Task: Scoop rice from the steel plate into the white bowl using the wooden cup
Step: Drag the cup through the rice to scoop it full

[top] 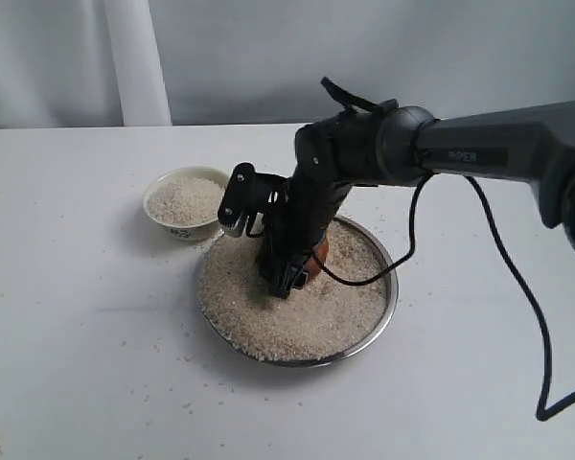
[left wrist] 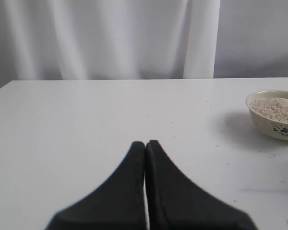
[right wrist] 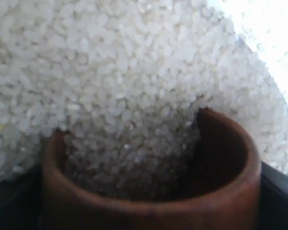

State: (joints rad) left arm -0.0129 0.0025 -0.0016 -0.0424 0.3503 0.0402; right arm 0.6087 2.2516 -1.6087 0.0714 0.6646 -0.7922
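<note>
The steel plate (top: 391, 287) sits mid-table, heaped with rice (top: 297, 311). My right gripper (top: 289, 271) points down into it, shut on the wooden cup (top: 318, 257). In the right wrist view the wooden cup (right wrist: 149, 208) lies tipped with its mouth pushed into the rice (right wrist: 110, 72), and grains fill much of its inside. The white bowl (top: 184, 203) stands just left of the plate and holds rice. My left gripper (left wrist: 146, 143) hovers shut and empty over bare table, with the white bowl (left wrist: 276, 115) off to one side.
Loose grains are scattered on the white table (top: 96, 364) around the plate. A black cable (top: 517, 287) hangs from the right arm down to the table at the right. A white curtain (top: 134, 57) backs the table.
</note>
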